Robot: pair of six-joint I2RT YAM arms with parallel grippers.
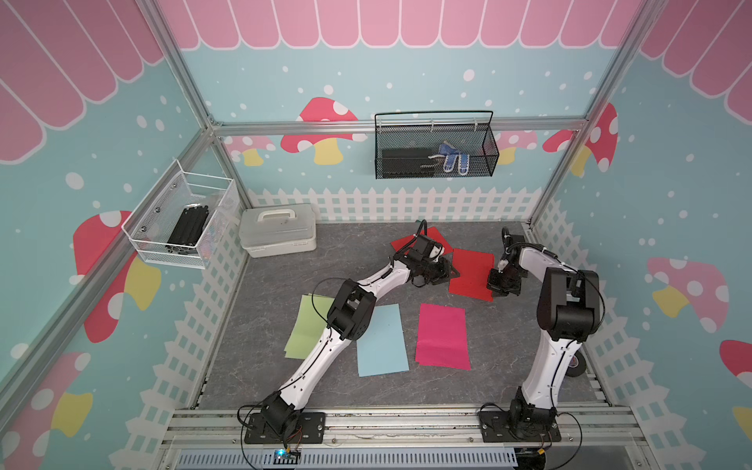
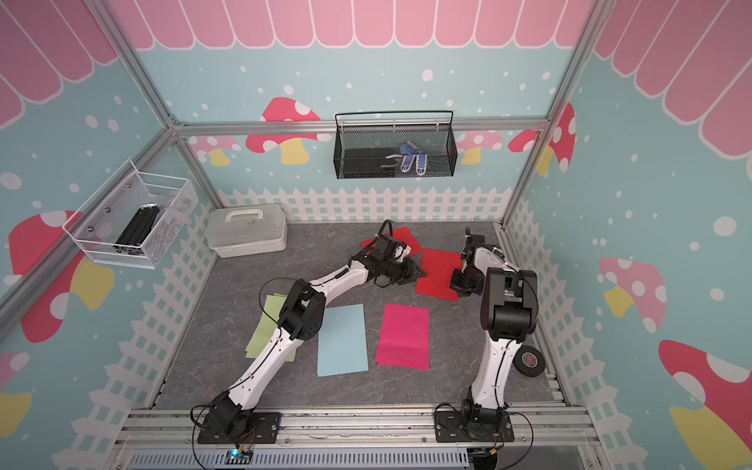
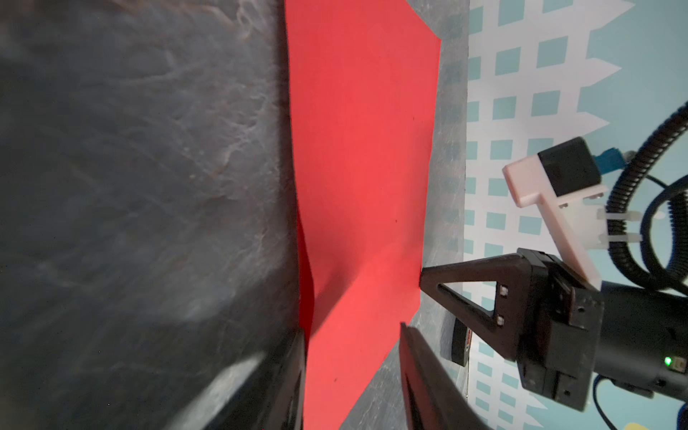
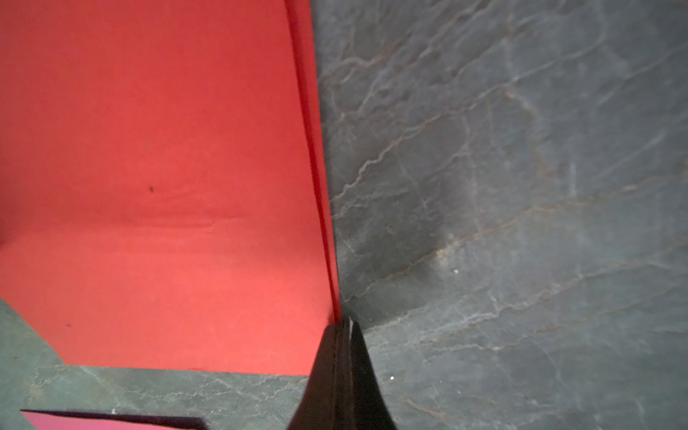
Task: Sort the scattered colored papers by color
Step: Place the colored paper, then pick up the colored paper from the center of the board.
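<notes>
Judged mostly sorted, with green sheet (image 1: 303,325), blue sheet (image 1: 382,342) and magenta sheet (image 1: 442,337) lying apart in front, but unfinished: one red sheet (image 3: 361,149) between left gripper (image 3: 350,331) fingers held apart, right gripper (image 4: 344,324) tips together at its edge, other red sheet (image 1: 437,234) just behind, unstacked.

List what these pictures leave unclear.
- Green paper: part hidden under the left arm, both top views; sheet count unclear.
- Far red paper: mostly covered by that arm, top views.
- Black basket: contents too small, top views.
- Right gripper: whether it pinches the near red paper, right wrist view, unclear.
</notes>
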